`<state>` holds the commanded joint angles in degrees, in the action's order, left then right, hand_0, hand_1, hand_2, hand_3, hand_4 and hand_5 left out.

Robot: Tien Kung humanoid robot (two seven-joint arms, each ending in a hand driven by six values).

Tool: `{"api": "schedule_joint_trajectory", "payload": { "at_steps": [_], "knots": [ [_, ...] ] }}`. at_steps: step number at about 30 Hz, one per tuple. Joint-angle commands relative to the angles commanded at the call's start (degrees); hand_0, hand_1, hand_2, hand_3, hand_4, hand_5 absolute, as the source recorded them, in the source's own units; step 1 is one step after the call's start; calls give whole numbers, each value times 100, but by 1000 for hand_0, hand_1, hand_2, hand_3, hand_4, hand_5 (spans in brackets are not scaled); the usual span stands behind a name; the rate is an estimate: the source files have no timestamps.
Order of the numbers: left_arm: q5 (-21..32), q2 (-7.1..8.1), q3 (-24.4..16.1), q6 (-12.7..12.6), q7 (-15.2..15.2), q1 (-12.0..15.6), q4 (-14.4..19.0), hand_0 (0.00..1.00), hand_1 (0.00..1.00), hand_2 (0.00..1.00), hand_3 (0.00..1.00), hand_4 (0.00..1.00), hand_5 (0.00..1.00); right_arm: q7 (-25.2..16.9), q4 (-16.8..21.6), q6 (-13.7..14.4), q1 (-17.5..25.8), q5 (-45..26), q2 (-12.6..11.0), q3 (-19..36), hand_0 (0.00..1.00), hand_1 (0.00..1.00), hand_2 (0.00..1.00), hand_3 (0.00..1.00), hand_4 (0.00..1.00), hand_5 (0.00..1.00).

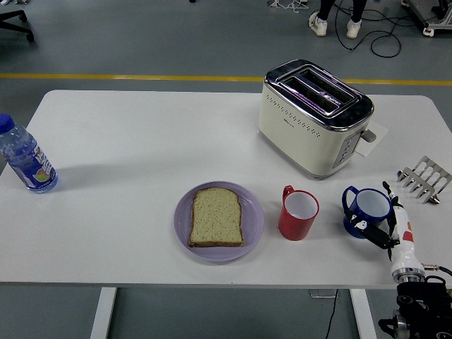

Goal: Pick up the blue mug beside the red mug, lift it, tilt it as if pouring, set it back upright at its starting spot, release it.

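Upright blue mug [366,209] beside red mug [298,213]

1. A single head view looked forward and down from high on the robot's side.
2. The white tabletop [141,134] filled most of the frame, its near edge low in the picture and both side edges in view.
3. Beyond the far edge lay grey floor with a yellow line [127,76].
4. The right arm entered at the near right corner.
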<state>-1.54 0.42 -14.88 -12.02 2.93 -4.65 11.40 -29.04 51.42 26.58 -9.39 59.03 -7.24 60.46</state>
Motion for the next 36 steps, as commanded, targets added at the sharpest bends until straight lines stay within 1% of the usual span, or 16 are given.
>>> {"api": "schedule_joint_trajectory", "payload": {
  "at_steps": [1, 2, 7, 8, 11, 15, 19, 20, 21, 23, 25, 26, 27, 31, 32, 36],
  "knots": [
    [-4, 0, -2, -1, 0, -1, 0, 634, 644, 653, 505, 240, 856, 1, 14, 21, 8, 22, 0, 8, 945, 795, 939, 998, 947, 134],
    [-5, 1, -2, -1, 0, -1, 1, 634, 643, 653, 505, 241, 856, 2, 21, 31, 12, 32, 1, 11, 978, 830, 967, 998, 952, 136],
    [-13, 3, -6, -1, 0, -1, 0, 634, 643, 653, 505, 241, 856, 47, 183, 104, 88, 259, -18, 87, 978, 830, 967, 998, 952, 136],
    [-14, 3, -6, -1, 0, -1, 0, 634, 644, 653, 505, 241, 857, 56, 224, 112, 106, 301, -20, 114, 990, 839, 976, 998, 968, 127],
    [-16, 3, -13, -1, -1, -4, 1, 634, 644, 653, 505, 241, 857, 84, 416, 139, 185, 448, -32, 224, 990, 839, 976, 998, 968, 127],
    [-22, 8, -28, 1, -1, -8, 1, 633, 644, 653, 505, 240, 856, 114, 851, 209, 353, 658, -69, 358, 996, 841, 979, 998, 974, 131],
    [-21, 15, -40, 3, -2, -12, 1, 633, 644, 653, 505, 240, 856, 142, 1418, 326, 522, 1005, -82, 504, 996, 841, 979, 998, 974, 131],
    [-21, 17, -34, 4, 0, -17, 1, 633, 644, 653, 505, 240, 856, 160, 1597, 384, 563, 1115, -101, 541, 983, 836, 975, 998, 987, 168],
    [-27, 19, -34, 4, -1, -21, 1, 633, 644, 653, 505, 240, 856, 150, 1763, 443, 593, 1169, -116, 572, 983, 836, 975, 998, 987, 168],
    [-32, 22, -31, 3, -1, -23, 0, 633, 644, 653, 505, 240, 856, 80, 2073, 568, 632, 1150, -134, 638, 983, 836, 975, 998, 987, 168],
    [-33, 22, -29, 4, -1, -24, 0, 633, 644, 653, 505, 240, 856, 5, 2279, 605, 649, 1035, -143, 711, 983, 836, 975, 998, 987, 168],
    [-33, 22, -30, 4, -1, -23, 0, 633, 644, 653, 505, 241, 856, -20, 2395, 617, 656, 943, -150, 771, 911, 809, 928, 932, 801, 229],
    [-32, 22, -32, 4, -1, -22, 0, 633, 644, 653, 505, 241, 856, -34, 2510, 626, 662, 843, -157, 825, 911, 809, 928, 932, 801, 229],
    [-29, 20, -33, 2, -1, -21, 0, 633, 644, 653, 505, 241, 856, 117, 2869, 393, 692, 245, -188, 1123, 911, 809, 928, 932, 801, 229],
    [-28, 21, -31, 3, 0, -21, 0, 633, 644, 653, 505, 240, 855, 178, 2956, 343, 698, 93, -203, 1207, 786, 686, 748, 642, 670, 229],
    [-33, 20, -35, 2, -1, -14, 0, 633, 644, 653, 505, 240, 855, 464, 3230, 154, 741, -696, -229, 1535, 786, 686, 748, 642, 670, 229]
  ]
}}
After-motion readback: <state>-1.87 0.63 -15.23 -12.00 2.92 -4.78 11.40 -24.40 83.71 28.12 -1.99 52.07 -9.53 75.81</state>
